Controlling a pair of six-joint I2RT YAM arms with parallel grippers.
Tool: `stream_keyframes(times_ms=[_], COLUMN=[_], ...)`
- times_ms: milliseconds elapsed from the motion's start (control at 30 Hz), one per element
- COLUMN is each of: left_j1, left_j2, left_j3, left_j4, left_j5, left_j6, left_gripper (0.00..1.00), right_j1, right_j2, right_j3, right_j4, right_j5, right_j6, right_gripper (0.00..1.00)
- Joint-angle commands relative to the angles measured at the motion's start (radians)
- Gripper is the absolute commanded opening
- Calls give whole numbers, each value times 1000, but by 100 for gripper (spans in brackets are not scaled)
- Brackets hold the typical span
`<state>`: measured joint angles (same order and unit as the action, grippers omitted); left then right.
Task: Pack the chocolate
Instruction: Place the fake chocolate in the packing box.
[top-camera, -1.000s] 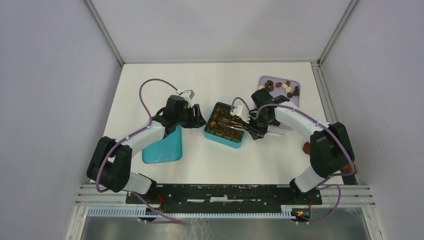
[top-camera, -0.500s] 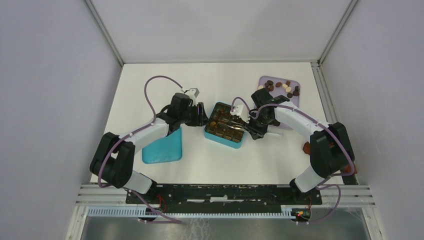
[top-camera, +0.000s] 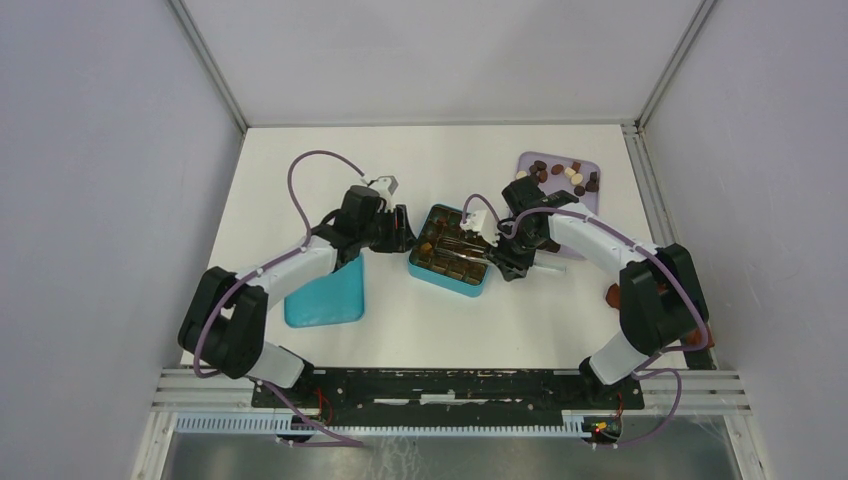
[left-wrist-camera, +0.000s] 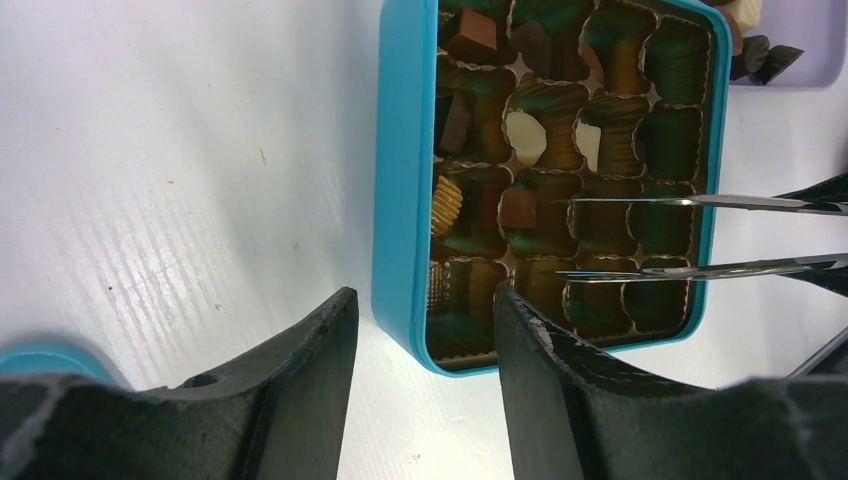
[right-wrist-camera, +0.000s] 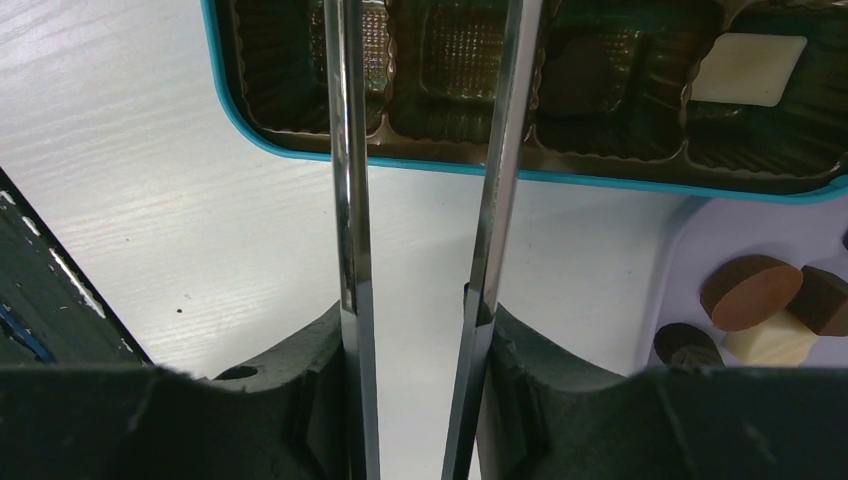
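The teal box (top-camera: 474, 287) sits mid-table, its brown cells holding some chocolate (left-wrist-camera: 525, 137), white and brown pieces. More chocolate (top-camera: 560, 174) lies loose on the purple tray (top-camera: 555, 157) at the back right. My right gripper (right-wrist-camera: 415, 315) is shut on the metal tongs (right-wrist-camera: 345, 200), whose two blades reach apart over the box's cells with nothing between the tips (left-wrist-camera: 690, 270). My left gripper (left-wrist-camera: 422, 295) stands open at the box's left corner. The box wall (left-wrist-camera: 405, 200) runs into the gap between its fingers (left-wrist-camera: 300, 380), and I see no contact.
The teal lid (top-camera: 325, 295) lies flat under the left forearm, left of the box. A reddish-brown cloth (top-camera: 612, 295) shows by the right arm's elbow. Grey walls close in on both sides and the back. The purple tray's corner (right-wrist-camera: 700, 250) lies just right of the tongs.
My left gripper shifted slightly right by the box's left corner, then held. The right arm and tongs stayed over the box.
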<state>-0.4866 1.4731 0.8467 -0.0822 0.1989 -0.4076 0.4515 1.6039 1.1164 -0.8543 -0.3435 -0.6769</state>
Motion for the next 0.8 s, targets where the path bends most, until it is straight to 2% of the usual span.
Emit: stream_keyframes(times_ms=[0, 300, 433, 567, 633, 767], left_j1=[-5, -4, -4, -3, -3, -2], left_j2=[-62, -177, -297, -401, -418, -411], left_j3=[40, 58, 61, 76, 108, 196], left_j4=[-12, -48, -18, 20, 3, -135], left_j5=[-26, -50, -57, -47, -1, 38], left_j6=[15, 55, 65, 58, 72, 141], left_gripper=[58, 59, 72, 99, 100, 100], right_j1=[1, -54, -159, -337, -423, -537], right_j2=[3, -74, -150, -222, -256, -287], right_j3=[26, 80, 68, 42, 21, -35], right_j4=[11, -33, -44, -31, -15, 20], right_j5=[-31, -143, -234, -303, -315, -253], right_j6=[11, -11, -34, -36, -32, -29], right_gripper=[43, 32, 32, 33, 33, 34])
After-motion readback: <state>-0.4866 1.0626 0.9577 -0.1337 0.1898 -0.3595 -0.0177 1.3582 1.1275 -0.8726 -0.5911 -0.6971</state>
